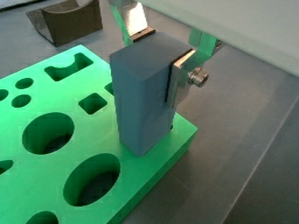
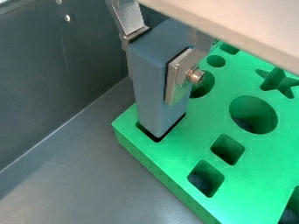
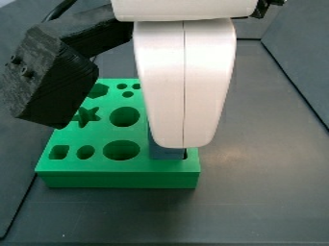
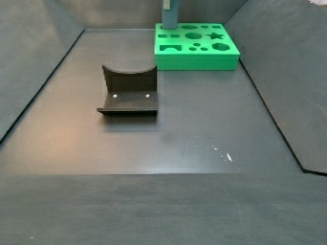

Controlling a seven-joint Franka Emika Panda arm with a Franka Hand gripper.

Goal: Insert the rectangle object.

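Note:
The rectangle object [image 1: 146, 96] is a tall grey-blue block. It stands upright with its lower end in a slot at a corner of the green board [image 1: 140, 179]. My gripper [image 1: 162, 51] is shut on its upper part, one silver finger on each side. Both wrist views show this: block [image 2: 158, 87], gripper [image 2: 158, 54], board [image 2: 187, 144]. In a side view only a bit of the block [image 3: 164, 151] shows under the white wrist, above the board [image 3: 115, 171]. In a side view the block [image 4: 167, 19] rises from the board's [image 4: 198, 59] far left corner.
The board has several other cut-outs: circles, a star, squares. The dark fixture [image 4: 128, 93] stands mid-floor, in front of the board, and shows in a wrist view [image 1: 68, 19]. Grey walls enclose the floor; one wall [image 2: 47, 79] runs close beside the board.

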